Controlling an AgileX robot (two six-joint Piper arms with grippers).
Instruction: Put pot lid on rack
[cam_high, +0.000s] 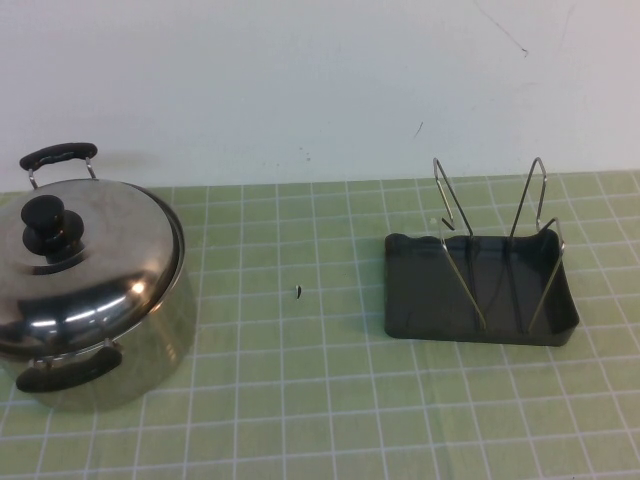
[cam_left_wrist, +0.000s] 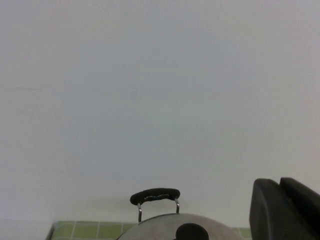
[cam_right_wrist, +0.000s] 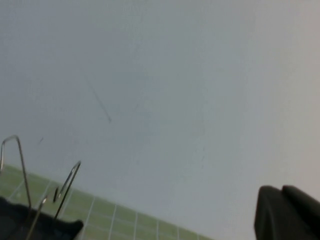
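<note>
The shiny domed pot lid (cam_high: 95, 250) with its black knob (cam_high: 50, 228) rests on the steel pot (cam_high: 150, 340) at the left of the green gridded mat. The rack (cam_high: 480, 290), a dark grey tray with two upright wire loops (cam_high: 450, 225), stands at the right. Neither arm appears in the high view. In the left wrist view my left gripper (cam_left_wrist: 279, 187) is shut and empty, back from the pot lid (cam_left_wrist: 165, 227), whose knob (cam_left_wrist: 191, 232) and the pot's far handle (cam_left_wrist: 155, 196) show low down. My right gripper (cam_right_wrist: 281, 192) is shut and empty, with the rack (cam_right_wrist: 35, 225) ahead.
A white wall (cam_high: 320, 80) closes off the back of the mat. A tiny dark speck (cam_high: 299, 291) lies on the mat between pot and rack. The pot's black handles (cam_high: 58, 155) stick out at front and back.
</note>
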